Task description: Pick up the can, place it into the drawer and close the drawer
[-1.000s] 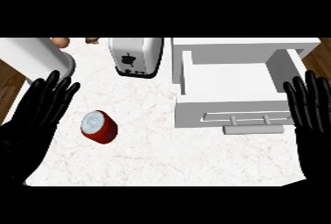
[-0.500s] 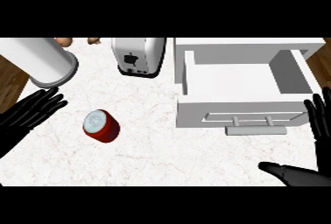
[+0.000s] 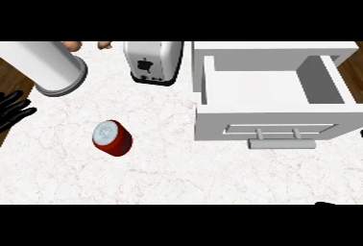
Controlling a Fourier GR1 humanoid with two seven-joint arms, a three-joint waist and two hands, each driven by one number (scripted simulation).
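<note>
The can (image 3: pixel 112 138) sits on the counter (image 3: pixel 177 173), well left of the open drawer (image 3: pixel 273 86), so the left hand (image 3: pixel 13 109), fingers straight and holding nothing, should come at its side and curl round it, while of the right hand (image 3: pixel 326 203) I cannot tell.

A red can (image 3: pixel 112 139) sits on the white tabletop (image 3: pixel 177 168), left of the open drawer (image 3: pixel 212 126). A toaster (image 3: pixel 152 62) stands farther back. The left hand (image 3: pixel 13 108) shows at the left edge, fingers straight.

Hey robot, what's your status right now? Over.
Left hand open at left edge, holding nothing. Right hand barely showing, lower right. Can upright on counter, untouched. Drawer open; nothing between.
</note>
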